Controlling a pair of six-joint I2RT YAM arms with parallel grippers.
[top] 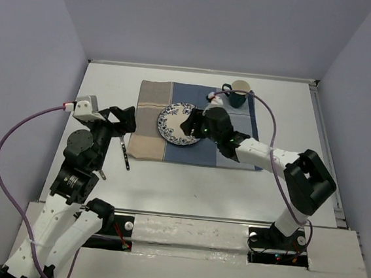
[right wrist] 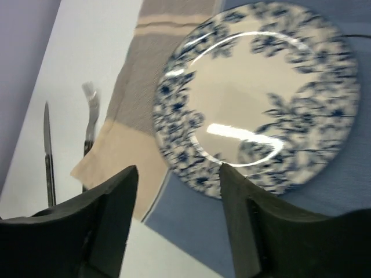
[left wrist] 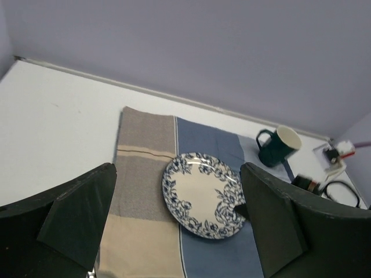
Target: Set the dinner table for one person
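Large flat white matte dinner table (top: pixel 187 185) is lying beneath a round white ceramic plate (top: pixel 173 121) with blue floral rim, a blue-and-tan striped cloth placemat (top: pixel 153 100) between them. Right gripper (right wrist: pixel 177 171) is hovering at the plate's right rim, fingers spread, grasping nothing. Left gripper (top: pixel 127 119) is hanging left of the plate, likewise released. Dark green mug (top: pixel 237 96) is standing beyond the plate, to its right.

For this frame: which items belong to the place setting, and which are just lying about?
Belong: dinner table, striped placemat, floral plate, dark green mug, knife, fork.
Just lying about: nothing loose; only the rig's purple cable.
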